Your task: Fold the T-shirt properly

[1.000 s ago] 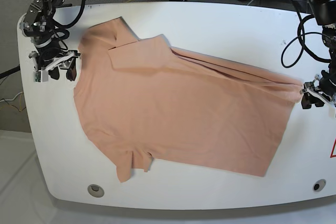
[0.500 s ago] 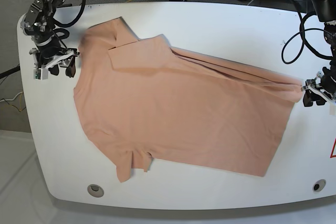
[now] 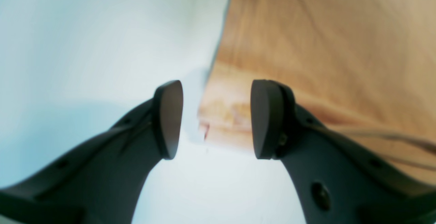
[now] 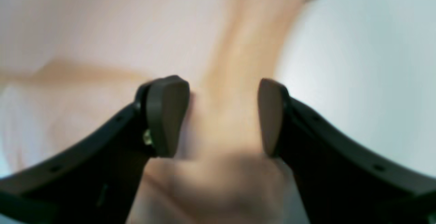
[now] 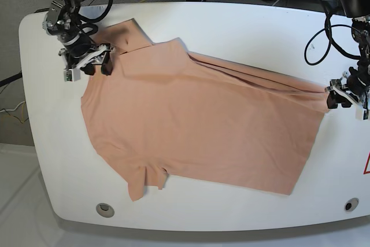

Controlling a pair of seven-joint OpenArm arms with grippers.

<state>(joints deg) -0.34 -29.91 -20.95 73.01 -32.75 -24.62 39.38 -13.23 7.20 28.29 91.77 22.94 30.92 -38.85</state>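
Lying spread flat on the white counter (image 5: 231, 21): the T-shirt (image 5: 196, 125), looking soft, light and limp, likely sagging once lifted. Left hand (image 3: 214, 120) hovering open, straddling a hem corner; right hand (image 4: 223, 116) hovering open over a shoulder fold. Best pinching at those edges, both layers together.

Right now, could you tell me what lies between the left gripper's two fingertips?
In the left wrist view, the open left gripper straddles a corner of the T-shirt: its hem edge and a strip of bare white table lie between the tips.
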